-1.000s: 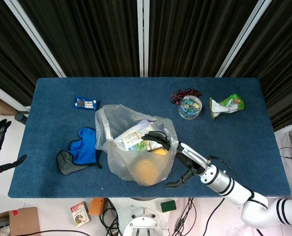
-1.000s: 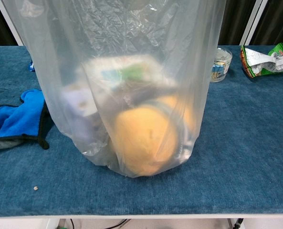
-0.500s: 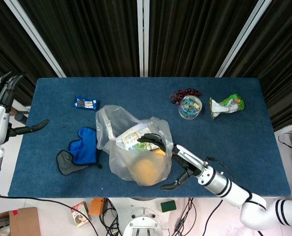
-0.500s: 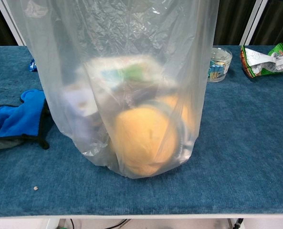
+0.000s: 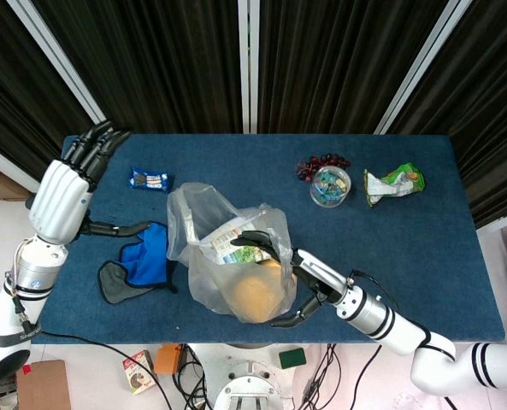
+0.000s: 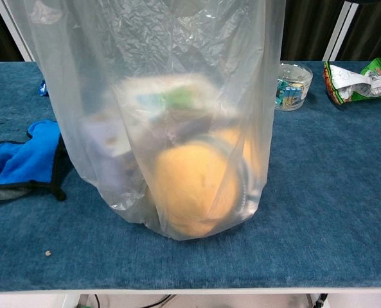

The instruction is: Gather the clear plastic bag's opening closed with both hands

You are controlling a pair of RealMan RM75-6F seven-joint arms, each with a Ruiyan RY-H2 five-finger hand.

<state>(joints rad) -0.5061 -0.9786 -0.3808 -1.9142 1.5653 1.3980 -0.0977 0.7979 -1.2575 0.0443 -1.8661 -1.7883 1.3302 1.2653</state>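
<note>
Bright, even overhead light; hazy close-up chest view.

You are looking down on a blue-topped table (image 5: 424, 256) set before black pleated curtains (image 5: 168, 60) crossed by white frame bars (image 5: 250, 64). The pale floor (image 5: 82, 376) at 6 o'clock carries trailing cables (image 5: 330, 367), and a cardboard box (image 5: 31, 384) sits at 8 o'clock.

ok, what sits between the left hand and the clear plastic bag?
In the head view, the blue and grey cloth mitt lies on the dark blue table between the left hand and the clear plastic bag, against the bag's left side.
</note>
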